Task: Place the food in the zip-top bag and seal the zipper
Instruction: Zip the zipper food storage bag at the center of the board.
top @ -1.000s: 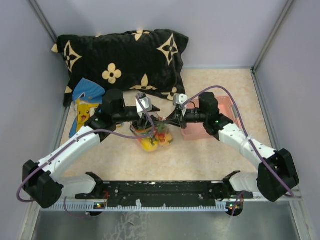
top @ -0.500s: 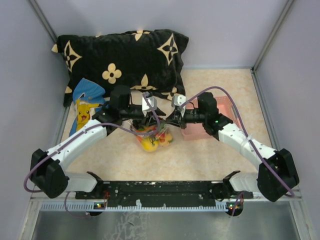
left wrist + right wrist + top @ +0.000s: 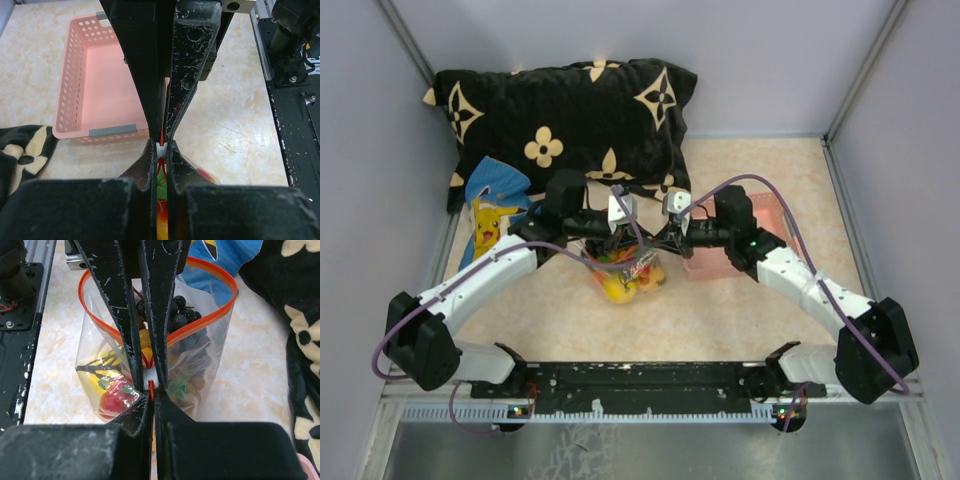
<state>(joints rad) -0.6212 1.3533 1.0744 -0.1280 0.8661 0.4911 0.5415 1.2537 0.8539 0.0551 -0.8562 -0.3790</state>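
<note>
Swinging in from the left, the left gripper (image 3: 160,148) has closed its jaws onto the zipper (image 3: 210,315). It pinches just beside the spot where the right gripper (image 3: 151,382) is clamped on the same orange-red strip. Between them, at mid-table, the zip-top bag (image 3: 632,275) holds the food (image 3: 114,394), but its mouth gapes in a wide loop. An uneven pull apart could slip the strip out of one pinch and tip the bag, or leave the seal only half pressed. The pink basket (image 3: 775,215) sits just to the right.
</note>
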